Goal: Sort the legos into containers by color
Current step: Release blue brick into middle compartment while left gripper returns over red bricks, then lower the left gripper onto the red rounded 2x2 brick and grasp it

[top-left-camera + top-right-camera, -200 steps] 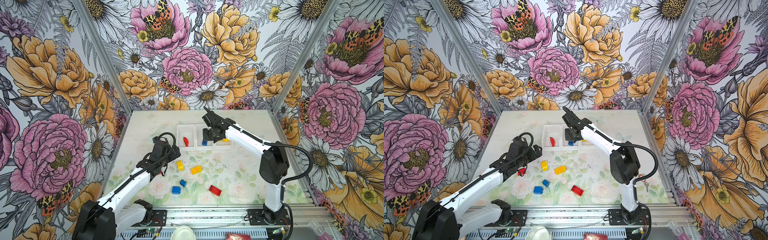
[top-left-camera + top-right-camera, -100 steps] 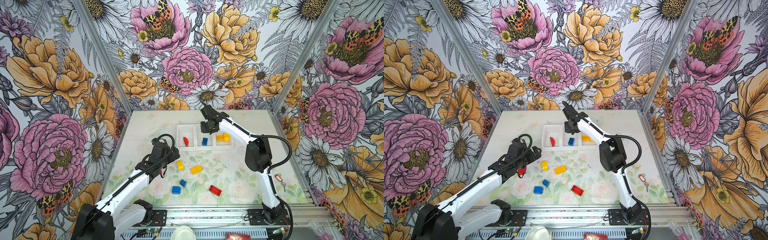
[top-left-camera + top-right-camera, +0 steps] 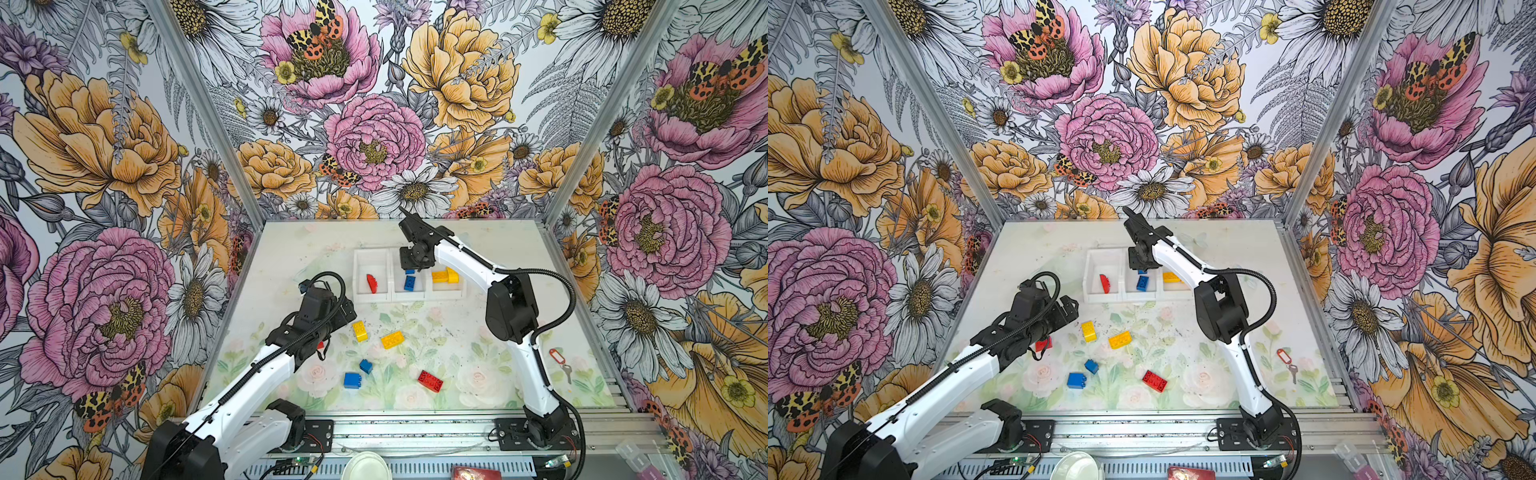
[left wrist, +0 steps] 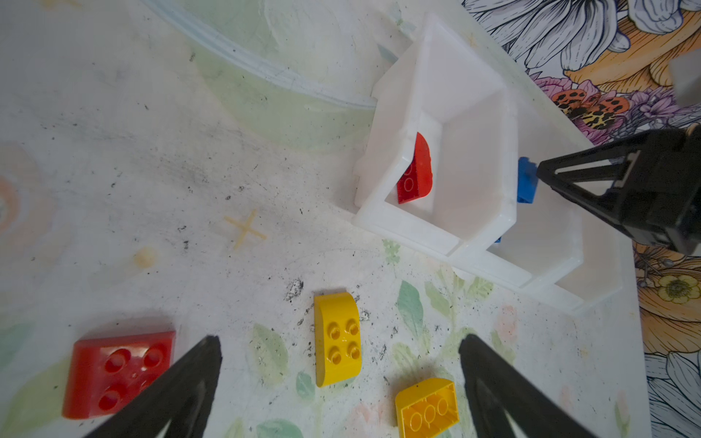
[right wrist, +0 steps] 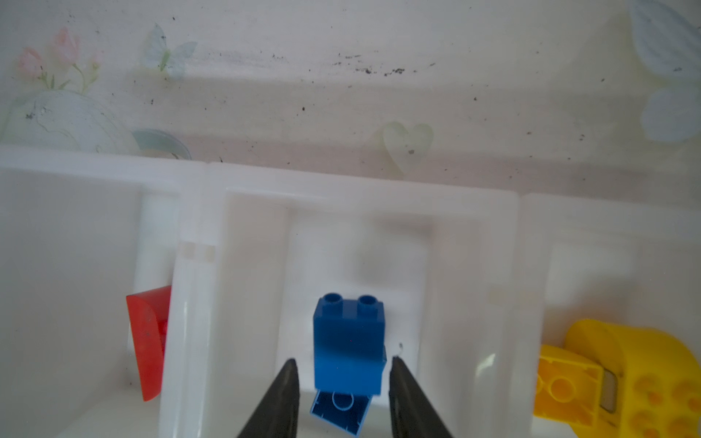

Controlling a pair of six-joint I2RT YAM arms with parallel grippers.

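The tabletop (image 3: 291, 249), printed with pale flowers, carries everything. The left arm (image 3: 249, 374) reaches from the near edge toward the middle, and the right arm (image 3: 511, 316) bends over to the far side. There stands the white tray (image 3: 409, 296) with three bins in a row.

The left pincer (image 4: 340, 337) hangs over the tabletop with its jaws wide apart and holds nothing. In the left wrist view the rounded yellow brick (image 4: 337, 339) is seen between them, lying on the tabletop.

The right pincer (image 5: 342, 362) points down into the middle bin. Its jaws stand a little apart, and a narrow gap shows at each side of the upper blue brick (image 5: 349, 337), so it is not clamped. This brick is above the tilted blue brick (image 5: 341, 411) in the same bin.

In both top views the bin at the left end holds the curved red brick (image 3: 372, 283), and the bin at the right end holds two yellow bricks (image 3: 439, 276). Loose on the tabletop lie also the second yellow brick (image 3: 392, 339), two blue bricks (image 3: 352, 380), the oblong red brick (image 3: 430, 380) and, beside the left arm, the square red brick (image 4: 117, 371). A red key tag (image 3: 555, 355) lies apart at the right.
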